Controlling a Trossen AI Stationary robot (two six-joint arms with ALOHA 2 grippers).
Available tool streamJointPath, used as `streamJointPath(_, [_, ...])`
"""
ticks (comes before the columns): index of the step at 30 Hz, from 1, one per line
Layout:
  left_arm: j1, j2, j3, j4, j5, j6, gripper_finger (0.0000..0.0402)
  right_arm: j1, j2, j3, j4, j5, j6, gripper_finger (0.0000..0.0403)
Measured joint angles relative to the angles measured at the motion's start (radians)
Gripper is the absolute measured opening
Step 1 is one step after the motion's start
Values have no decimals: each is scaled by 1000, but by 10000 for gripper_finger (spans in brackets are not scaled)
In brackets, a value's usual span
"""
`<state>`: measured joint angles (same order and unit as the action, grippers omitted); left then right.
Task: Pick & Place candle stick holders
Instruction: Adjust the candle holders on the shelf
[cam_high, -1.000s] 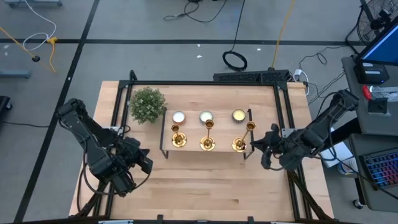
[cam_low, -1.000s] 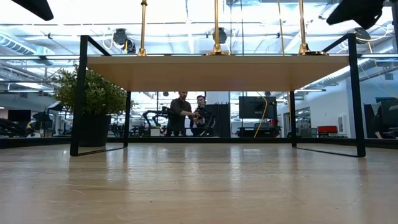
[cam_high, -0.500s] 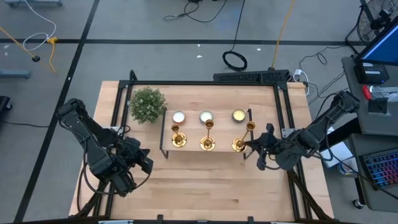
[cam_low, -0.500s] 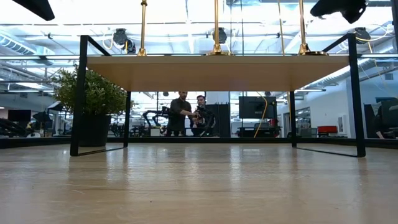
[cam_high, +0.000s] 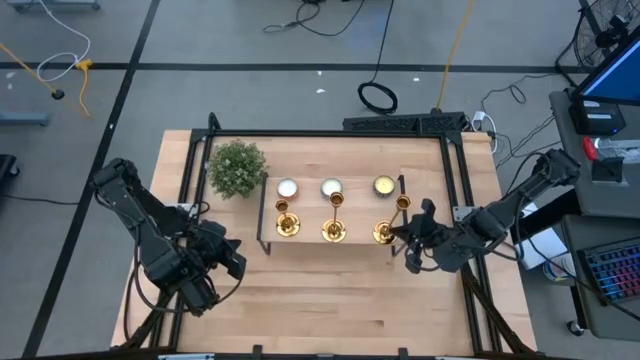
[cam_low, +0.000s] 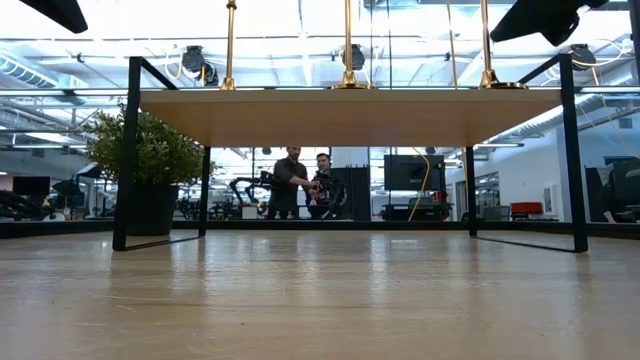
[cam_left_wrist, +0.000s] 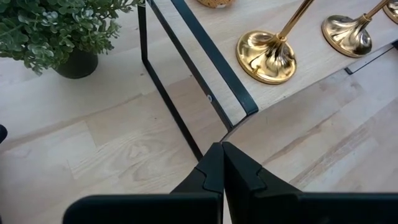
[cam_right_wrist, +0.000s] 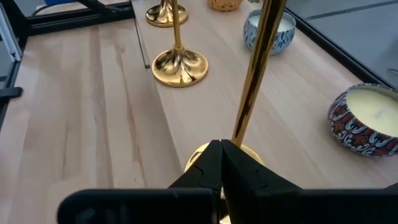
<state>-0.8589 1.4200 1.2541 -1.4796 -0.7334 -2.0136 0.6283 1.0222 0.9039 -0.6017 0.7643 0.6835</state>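
Right tool (cam_right_wrist: 221, 149) closed just before nearest holder (cam_right_wrist: 255, 68).

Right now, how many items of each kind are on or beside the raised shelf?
Gold candle stick holders: 3
Round candles in tins: 3
Potted green plant: 1
Total: 7

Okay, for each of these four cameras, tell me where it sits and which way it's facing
High: overhead, facing straight down on the table; both arms show.
Low: table height, facing under the shelf into the room; arm parts at top corners.
Left wrist: faces plant and left candle stick holder; left gripper shut.
Right wrist: faces right candle stick holder; right gripper shut.
Shared: wrist views both show the middle candle stick holder.
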Motion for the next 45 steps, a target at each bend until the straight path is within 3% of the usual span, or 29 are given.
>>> streamJointPath(21, [0, 0, 0, -1, 0, 2, 0, -18, 0, 0, 14, -11, -17, 0])
streamJointPath(32, [0, -23, 0, -4, -12, -6, 0, 83, -1, 0, 145, -63, -17, 0])
streamJointPath(40, [0, -77, 0, 17, -93, 9, 0, 148, -5, 0, 229, -62, -16, 0])
streamJointPath(45, [0, -86, 0, 29, -131, 29, 0, 134, 21, 0, 358, -64, -126, 0])
